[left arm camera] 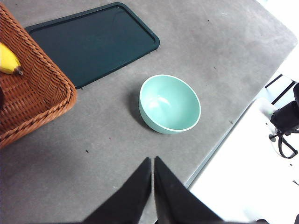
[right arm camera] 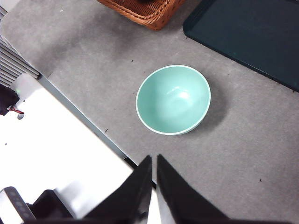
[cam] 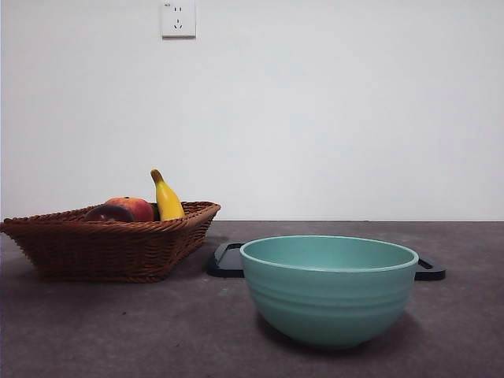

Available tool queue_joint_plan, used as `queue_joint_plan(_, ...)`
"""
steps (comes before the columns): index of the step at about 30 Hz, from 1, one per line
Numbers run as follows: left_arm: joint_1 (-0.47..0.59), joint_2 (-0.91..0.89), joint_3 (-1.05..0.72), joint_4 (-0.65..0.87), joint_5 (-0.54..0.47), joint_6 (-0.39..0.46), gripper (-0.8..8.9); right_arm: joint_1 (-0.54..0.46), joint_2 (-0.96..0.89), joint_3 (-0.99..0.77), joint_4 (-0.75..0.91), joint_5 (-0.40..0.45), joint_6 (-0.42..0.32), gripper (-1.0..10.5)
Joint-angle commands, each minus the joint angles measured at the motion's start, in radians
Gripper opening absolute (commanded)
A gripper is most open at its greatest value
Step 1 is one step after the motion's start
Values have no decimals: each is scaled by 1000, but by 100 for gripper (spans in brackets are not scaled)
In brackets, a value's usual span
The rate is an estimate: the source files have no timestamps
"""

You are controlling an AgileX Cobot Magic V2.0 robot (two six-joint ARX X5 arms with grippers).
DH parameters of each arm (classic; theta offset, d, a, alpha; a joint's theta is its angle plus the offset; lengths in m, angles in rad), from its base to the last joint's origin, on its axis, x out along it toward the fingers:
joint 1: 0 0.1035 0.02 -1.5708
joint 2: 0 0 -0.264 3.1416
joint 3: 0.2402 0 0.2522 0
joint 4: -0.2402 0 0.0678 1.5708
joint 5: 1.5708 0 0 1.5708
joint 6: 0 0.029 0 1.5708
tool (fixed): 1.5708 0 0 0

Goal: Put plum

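The plum [cam: 107,213], dark maroon, lies in the brown wicker basket [cam: 94,248] at the left, its top just showing over the rim. The wrist views do not clearly show it. My left gripper [left arm camera: 153,159] hangs high over the near table edge with its jaws shut and nothing in them. The right gripper [right arm camera: 154,157] is likewise raised and shut, empty, above the table's edge on the other side. Neither arm appears in the front view.
A red-orange fruit [cam: 135,207] and a yellow banana [cam: 167,198] share the basket [left arm camera: 35,93] [right arm camera: 145,10]. A teal bowl [cam: 329,290] [left arm camera: 169,103] [right arm camera: 174,99] stands empty in front. Behind it lies a dark flat tray [cam: 227,260] [left arm camera: 93,42] [right arm camera: 254,32].
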Motion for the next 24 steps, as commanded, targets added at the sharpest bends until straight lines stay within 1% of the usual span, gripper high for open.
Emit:
queue_joint_plan(1, -4, 5, 12, 7, 6, -1, 7, 8, 6, 18, 5, -1, -8, 6)
queue_joint_plan(9, -4, 5, 12, 14, 6, 3, 8, 8, 6, 18, 5, -1, -8, 6)
queue_joint_plan(12, -1, -8, 13, 62, -8, 19, 8, 8, 6, 18, 5, -1, -8, 6)
queue_joint_plan(13, 7, -21, 12, 99, -10, 24, 8, 8, 6, 18, 5, -1, -8, 6)
queue_joint_plan(15, 39, -57, 8, 223, -17, 41, 8, 8, 6, 18, 5, -1, -8, 6)
queue_joint_plan(18, 102, -128, -21, 484, -69, 37, 8, 8, 5, 18, 5, -1, -8, 6)
queue_joint_plan(21, 159, -201, -90, 719, -179, -2, 8, 8, 6, 18, 5, -1, -8, 6)
queue_joint_plan(23, 190, -253, -161, 840, -287, -2, 8, 8, 6, 18, 5, -1, -8, 6)
queue_joint_plan(24, 202, -276, -195, 877, -338, -2, 7, 8, 6, 18, 5, -1, -8, 6)
